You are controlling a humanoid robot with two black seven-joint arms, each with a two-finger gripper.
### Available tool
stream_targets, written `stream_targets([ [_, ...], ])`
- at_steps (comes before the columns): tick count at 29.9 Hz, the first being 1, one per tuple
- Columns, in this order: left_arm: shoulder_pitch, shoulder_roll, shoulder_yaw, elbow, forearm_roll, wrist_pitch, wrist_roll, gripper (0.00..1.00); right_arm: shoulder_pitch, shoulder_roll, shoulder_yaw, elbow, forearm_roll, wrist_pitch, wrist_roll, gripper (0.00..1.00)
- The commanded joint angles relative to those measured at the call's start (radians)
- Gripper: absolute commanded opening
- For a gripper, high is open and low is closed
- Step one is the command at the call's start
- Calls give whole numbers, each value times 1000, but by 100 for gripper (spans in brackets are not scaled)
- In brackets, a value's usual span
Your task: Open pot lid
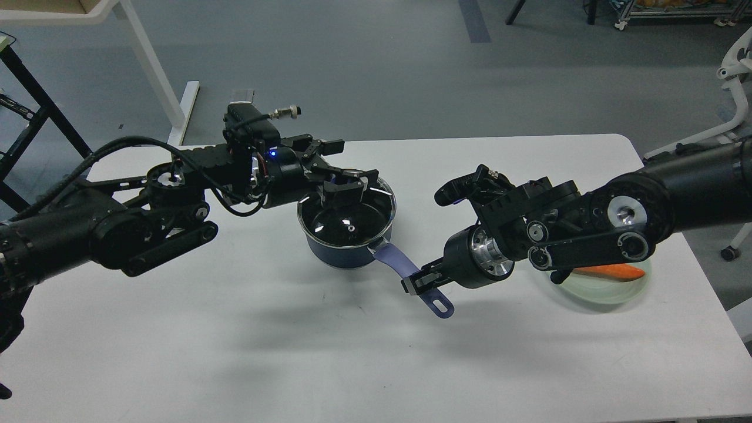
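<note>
Left claw (343, 187) reaches in over the far rim of the pot (346, 238), its black fingers (352, 176) set around the middle of the lid (348, 218) where the knob would sit; the knob itself is hidden behind them, but the fingers are open, not clamped on it. A small blue light glows on the wrist behind that claw.

Right claw (418, 284) comes in from the right edge of the bench (235, 352) and sits low at the pot's long purple handle (411, 276), fingers drawn together on the handle just short of its end with the oval hole.

That pot stands near the middle of the white bench, somewhat toward the far edge, with its handle pointing toward the near right. Its glass lid lies flat on the rim, closed, the small steam vent showing as a bright dot on the glass.

Toward the right edge of the bench, partly hidden under the right arm, lies a pale green plate (611, 291) with an orange carrot-like piece (611, 272) on it, well apart from the pot.

No brand, label or readable writing shows on the pot, the lid or the arms
</note>
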Motion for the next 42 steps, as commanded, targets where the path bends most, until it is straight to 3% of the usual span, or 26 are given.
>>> stream_targets([
  [1, 2, -17, 75, 40, 19, 51, 5, 98, -1, 0, 1, 0, 0, 4, 0, 18],
  [10, 28, -44, 89, 113, 19, 86, 0, 96, 1, 3, 1, -1, 0, 10, 0, 18],
  [19, 38, -46, 89, 115, 19, 99, -4, 63, 1, 0, 3, -6, 0, 10, 0, 18],
  [24, 38, -44, 89, 116, 14, 125, -8, 40, 1, 0, 9, -12, 1, 10, 0, 18],
  [29, 28, -32, 83, 106, 6, 140, -12, 39, 1, -5, 14, -10, 3, 10, 0, 18],
  [31, 21, -6, 75, 104, -12, 140, -33, 39, 3, -17, 15, -7, 4, 10, 0, 18],
  [34, 2, 95, 86, 104, -52, 139, -72, 39, 6, -31, 14, 0, 6, 12, 0, 18],
  [42, 39, 308, 169, 170, -58, 139, -77, 39, 1, -57, 14, 2, 4, 23, 2, 18],
])
